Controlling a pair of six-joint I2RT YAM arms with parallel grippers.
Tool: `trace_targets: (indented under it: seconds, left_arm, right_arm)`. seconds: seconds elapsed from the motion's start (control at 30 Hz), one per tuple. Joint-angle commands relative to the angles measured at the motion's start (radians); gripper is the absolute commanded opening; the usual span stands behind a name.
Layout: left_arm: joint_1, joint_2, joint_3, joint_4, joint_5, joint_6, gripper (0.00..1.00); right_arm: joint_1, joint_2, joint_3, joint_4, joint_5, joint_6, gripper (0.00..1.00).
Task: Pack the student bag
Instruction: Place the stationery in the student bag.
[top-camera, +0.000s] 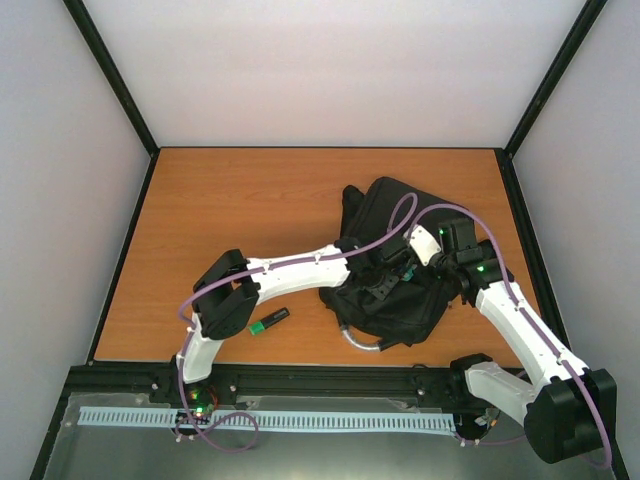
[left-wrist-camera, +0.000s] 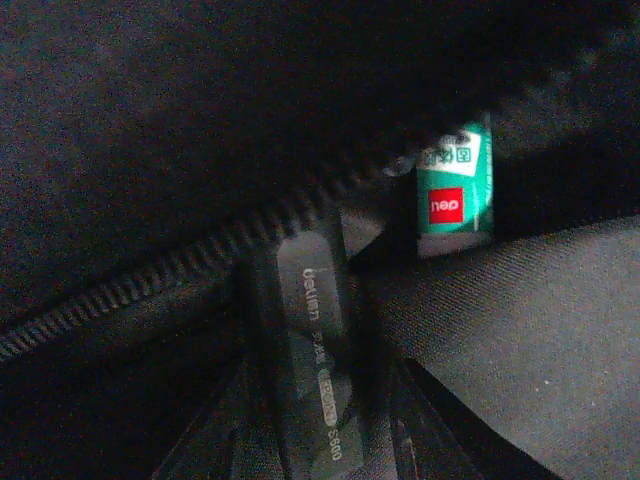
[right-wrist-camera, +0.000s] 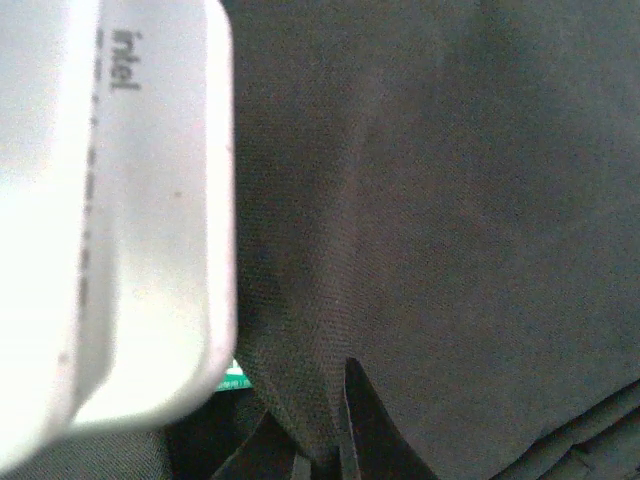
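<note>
The 2 arms reach from the near edge toward the student bag (top-camera: 400, 300). The bag lies slumped on the right half of the tabletop (top-camera: 250, 200), its grey loop handle (top-camera: 360, 340) curling out at the bag's near edge. Left of the bag, well apart from it and nearer the edge, a green-capped marker (top-camera: 268, 321) lies flat on the bare wood.

The left pincer (top-camera: 388, 282) is down on the bag's top, at its near-left part. In the left wrist view its fingers (left-wrist-camera: 425, 420) stand partly apart inside the opening below the zip (left-wrist-camera: 200, 270), which runs diagonally across. A dark marker (left-wrist-camera: 312, 370) with pale lettering lies lengthwise between them, with a dark gap on either side. So the pincer is partly open and looks to be gripping nothing.

Just beyond that marker, deeper in the bag, a green glue stick with a red logo stands half hidden by black fabric.

The right pincer (right-wrist-camera: 322, 450) is at the bag's right side, closed tight on a fold of the bag's black cloth. A white camera housing (right-wrist-camera: 110, 220) fills the left of that view.
</note>
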Motion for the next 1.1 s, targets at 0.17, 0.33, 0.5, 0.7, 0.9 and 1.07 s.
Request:
trace_targets:
  seconds: [0.17,0.33,0.5,0.7,0.9,1.07]
  left_arm:
    - [-0.015,-0.199,-0.188,0.113,0.011,-0.056,0.49]
    - [-0.024,-0.326,-0.34,0.14,0.021,-0.104,0.44]
    - [-0.024,-0.372,-0.442,0.213,0.072,-0.099,0.11]
    - [-0.024,-0.335,-0.46,0.333,0.116,-0.098,0.01]
    - [-0.022,-0.248,-0.419,0.379,0.074,-0.083,0.01]
    - [0.0,-0.206,-0.389,0.422,0.004,-0.071,0.01]
  right_arm:
    - [0.02,0.0,0.029,0.023,-0.04,-0.042,0.03]
    - [0.02,0.001,0.029,0.023,-0.045,-0.043,0.03]
    - [0.02,0.0,0.029,0.022,-0.046,-0.045,0.03]
    - [0.02,-0.004,0.029,0.02,-0.047,-0.044,0.03]
    - [0.021,-0.006,0.028,0.018,-0.05,-0.045,0.03]
    - [0.021,-0.006,0.027,0.018,-0.048,-0.045,0.03]
